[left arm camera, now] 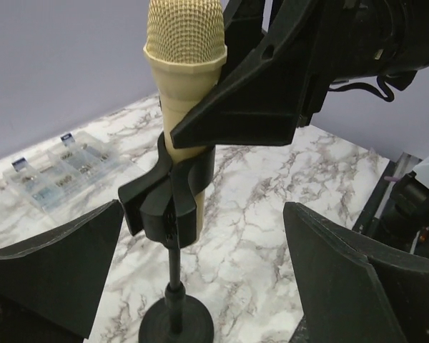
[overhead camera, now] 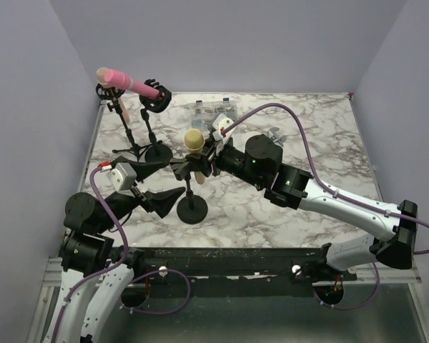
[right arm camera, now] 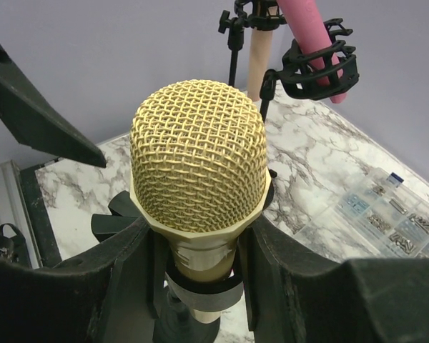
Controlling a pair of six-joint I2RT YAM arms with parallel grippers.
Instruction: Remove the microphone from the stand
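A: Where does the gold mesh-headed microphone [right arm camera: 196, 179] sit?
B: Upright in the clip of the black round-based stand [overhead camera: 191, 209], centre-left; the right gripper [right arm camera: 200, 246] clamps its body; the left gripper [left arm camera: 204, 214], jaws spread, is still short of the stand

The left wrist view's top edge cuts off the crown of the mic [left arm camera: 184, 64]; its bottom edge cuts the stand [left arm camera: 176, 325] base and both fingers [left arm camera: 50, 271] of the left gripper [left arm camera: 201, 211]; in the right wrist view the right gripper [right arm camera: 200, 246] and the clip [right arm camera: 200, 289] hide much of the mic's body and the stand's pole and base; shadow hides whether its pads touch the mic; the pink mic [right arm camera: 311, 28] runs off the top edge; the box [right arm camera: 386, 214] runs off the right, its contents too small to tell.
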